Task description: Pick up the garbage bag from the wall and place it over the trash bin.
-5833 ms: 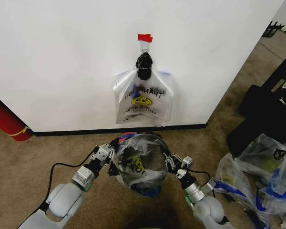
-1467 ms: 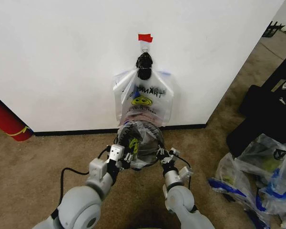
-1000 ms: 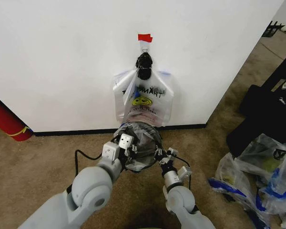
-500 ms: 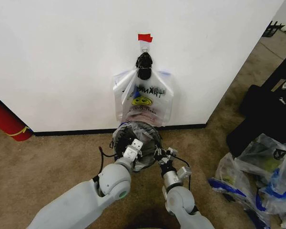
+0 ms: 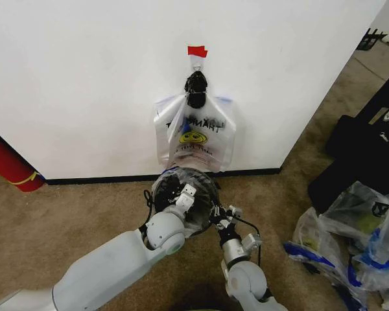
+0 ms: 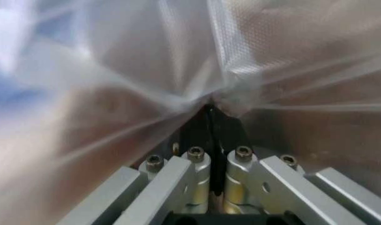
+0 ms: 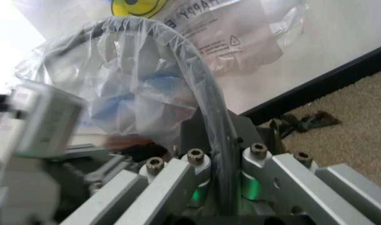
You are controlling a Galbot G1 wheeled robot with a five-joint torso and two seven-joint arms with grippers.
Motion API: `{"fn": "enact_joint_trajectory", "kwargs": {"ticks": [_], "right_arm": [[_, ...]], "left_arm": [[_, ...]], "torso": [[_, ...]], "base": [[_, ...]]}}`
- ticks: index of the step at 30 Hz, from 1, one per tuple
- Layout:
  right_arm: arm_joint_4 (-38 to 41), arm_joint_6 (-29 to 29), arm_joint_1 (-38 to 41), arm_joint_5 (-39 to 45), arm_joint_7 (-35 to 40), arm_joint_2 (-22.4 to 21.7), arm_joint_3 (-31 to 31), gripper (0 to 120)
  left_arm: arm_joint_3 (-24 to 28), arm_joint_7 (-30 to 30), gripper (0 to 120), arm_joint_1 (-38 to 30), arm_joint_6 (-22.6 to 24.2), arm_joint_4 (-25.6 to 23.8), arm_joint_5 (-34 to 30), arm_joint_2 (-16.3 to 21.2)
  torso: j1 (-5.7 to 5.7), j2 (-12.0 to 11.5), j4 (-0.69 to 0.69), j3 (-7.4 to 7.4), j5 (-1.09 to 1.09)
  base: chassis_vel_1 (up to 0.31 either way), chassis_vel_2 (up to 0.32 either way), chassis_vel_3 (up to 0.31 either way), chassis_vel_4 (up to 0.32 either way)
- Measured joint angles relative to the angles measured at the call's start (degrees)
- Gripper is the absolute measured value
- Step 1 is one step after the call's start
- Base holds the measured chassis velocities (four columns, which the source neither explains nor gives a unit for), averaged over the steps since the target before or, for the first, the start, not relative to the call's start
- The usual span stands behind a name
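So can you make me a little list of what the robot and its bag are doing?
Garbage bag: see-through, draped over the bin
Trash bin: on the carpet by the wall, its rim under the plastic
Left gripper: shut on a fold of the garbage bag
Right gripper: at the bin's right edge, straddling the covered rim
Wall: white, another smiley bag hanging from its hook

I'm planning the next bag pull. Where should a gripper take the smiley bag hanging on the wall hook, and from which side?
Grip the hanging bag at its bunched handles, just under the hook. They look like the one narrow, gathered part, while the body below is slack film lying flat against the wall. Come from the front, straight toward the wall.
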Motion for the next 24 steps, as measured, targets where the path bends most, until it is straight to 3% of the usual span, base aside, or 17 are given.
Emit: {"fn": "enact_joint_trajectory", "kwargs": {"ticks": [24], "right_arm": [[4.6, 0.65, -3.63, 0.1, -0.67, -1.17, -1.99, 0]], "left_arm": [[0.9, 3.37, 0, -2.47, -0.05, 11.53, 5.81, -2.74]], "torso": [[0.0, 0.0, 0.0, 0.0, 0.0]], "base": [[0.0, 0.0, 0.0, 0.0]]}}
